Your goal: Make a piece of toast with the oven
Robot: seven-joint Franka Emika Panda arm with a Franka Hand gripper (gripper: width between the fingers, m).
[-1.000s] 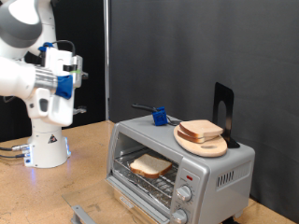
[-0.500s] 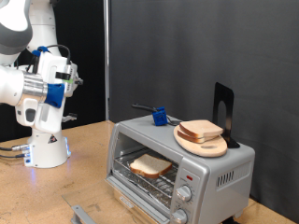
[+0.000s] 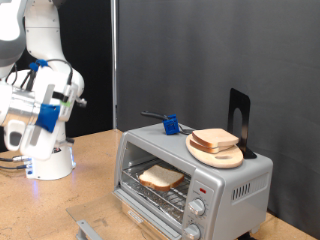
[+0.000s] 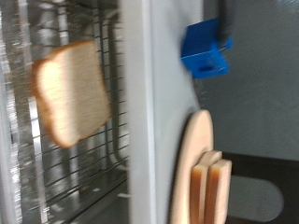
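The silver-grey oven [image 3: 236, 186] stands on the wooden table with its door folded down. A piece of toast [image 3: 160, 178], pale with a tan crust, lies flat on the wire rack inside. It also shows in the wrist view [image 4: 73, 91], on the rack [image 4: 28, 173] beside the oven's grey top [image 4: 154, 140]. My gripper [image 3: 72, 98] hangs in the air at the exterior view's left, far from the oven, pointing towards it. Nothing shows between its fingers. The fingers do not show in the wrist view.
A round wooden plate [image 3: 228, 158] with two more bread slices [image 3: 215, 139] sits on the oven's top; it also shows in the wrist view [image 4: 190, 177]. A blue block [image 3: 171, 125] and a black stand [image 3: 238, 118] are there too. The robot's white base [image 3: 50, 158] stands at the left.
The arm has swung left and down, away from the oven. The toast, the plate and the oven have not moved.
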